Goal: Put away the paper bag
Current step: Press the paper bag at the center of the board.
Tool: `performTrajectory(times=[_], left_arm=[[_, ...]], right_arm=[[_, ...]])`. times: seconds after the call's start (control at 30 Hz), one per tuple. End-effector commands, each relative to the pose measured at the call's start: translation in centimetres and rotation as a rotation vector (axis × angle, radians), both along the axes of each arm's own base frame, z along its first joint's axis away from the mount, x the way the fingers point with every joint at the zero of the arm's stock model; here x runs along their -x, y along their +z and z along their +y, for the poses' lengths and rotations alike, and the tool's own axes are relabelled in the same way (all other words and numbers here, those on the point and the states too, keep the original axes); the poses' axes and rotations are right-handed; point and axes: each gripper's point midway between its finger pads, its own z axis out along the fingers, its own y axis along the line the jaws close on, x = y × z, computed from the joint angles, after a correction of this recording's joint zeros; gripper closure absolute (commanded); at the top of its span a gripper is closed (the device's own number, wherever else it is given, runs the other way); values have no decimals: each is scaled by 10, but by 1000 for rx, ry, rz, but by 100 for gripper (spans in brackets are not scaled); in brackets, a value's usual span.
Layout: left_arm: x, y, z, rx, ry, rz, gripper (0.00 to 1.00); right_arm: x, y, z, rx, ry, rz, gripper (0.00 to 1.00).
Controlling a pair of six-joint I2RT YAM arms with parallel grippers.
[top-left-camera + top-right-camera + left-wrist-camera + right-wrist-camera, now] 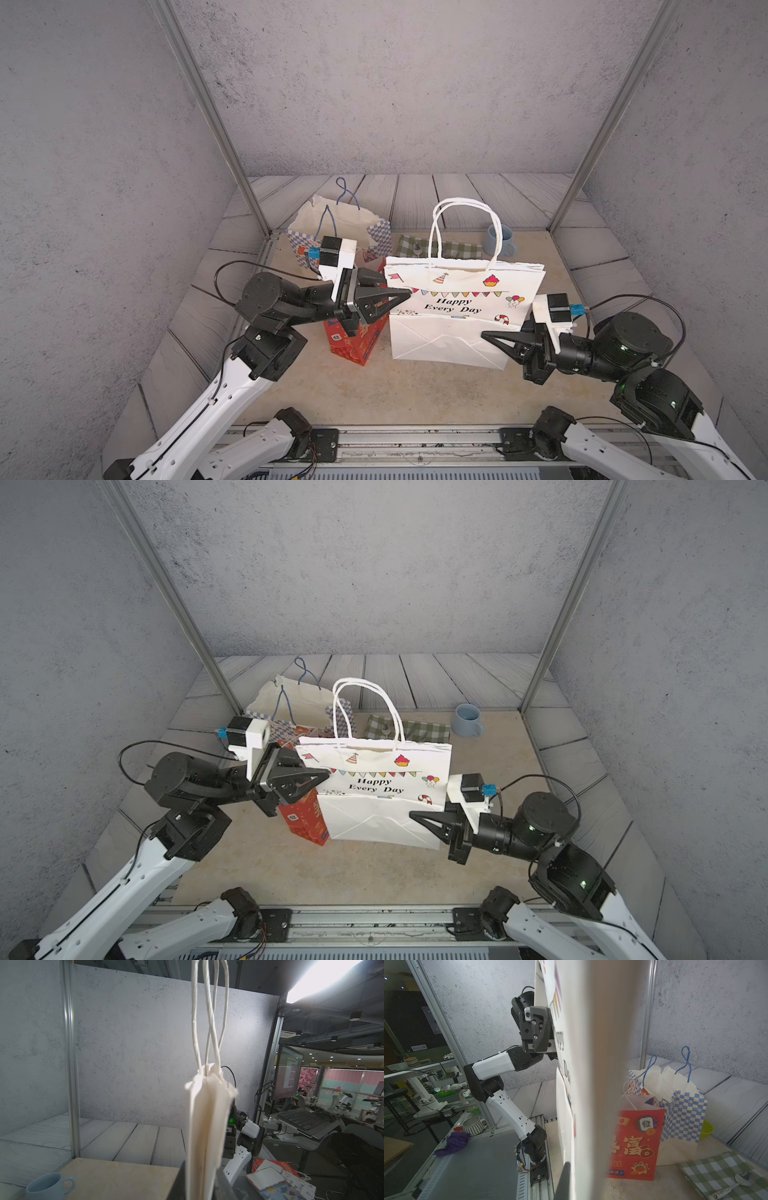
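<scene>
Nearest in, the right gripper [484, 334] had its jaws closed tight on the lower right edge of the paper bag [457, 316], and that looked like the only sure hold. Here was the worry: thin paper pinched at one low corner could crease or tear if the arm swung quickly. Up at the bag's top left edge, the left gripper [407, 293] had its jaws partly apart, astride the folded side. The left wrist view did not show whether they were pressing or merely flanking it. If they were loose, the bag would likely pivot on the right-hand pinch and flop over. The bag itself stood upright mid-bench between the two arms. It was flattened, its base flap folded up against the printed front, and white with bunting, a cupcake and "Happy Every Day". Whether its bottom edge touched the bench [374, 395] I couldn't say. Its twisted white handles [196, 1043] stood tall and free, ready to snag. Just beside the left gripper sat a red bag [357, 345], easily toppled by a careless sweep. Behind it were a blue checked bag [378, 237], a green checked cloth [461, 249] and a mug [500, 241].
</scene>
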Motion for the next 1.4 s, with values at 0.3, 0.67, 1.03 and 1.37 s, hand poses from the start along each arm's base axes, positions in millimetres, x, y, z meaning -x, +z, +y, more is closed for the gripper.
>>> performTrajectory(times=[0.3, 0.67, 1.03, 1.37], left_arm=[[13, 54, 13, 124, -7, -89, 100], [-11, 19, 8, 37, 101, 19, 1], [3, -97, -7, -295, -22, 66, 1], [13, -90, -13, -206, -133, 12, 18]], right_arm=[[5, 1, -1, 3, 17, 17, 100], [4, 13, -9, -45, -25, -7, 100], [6, 16, -14, -43, -40, -7, 100], [4, 12, -10, -36, -35, 2, 100]])
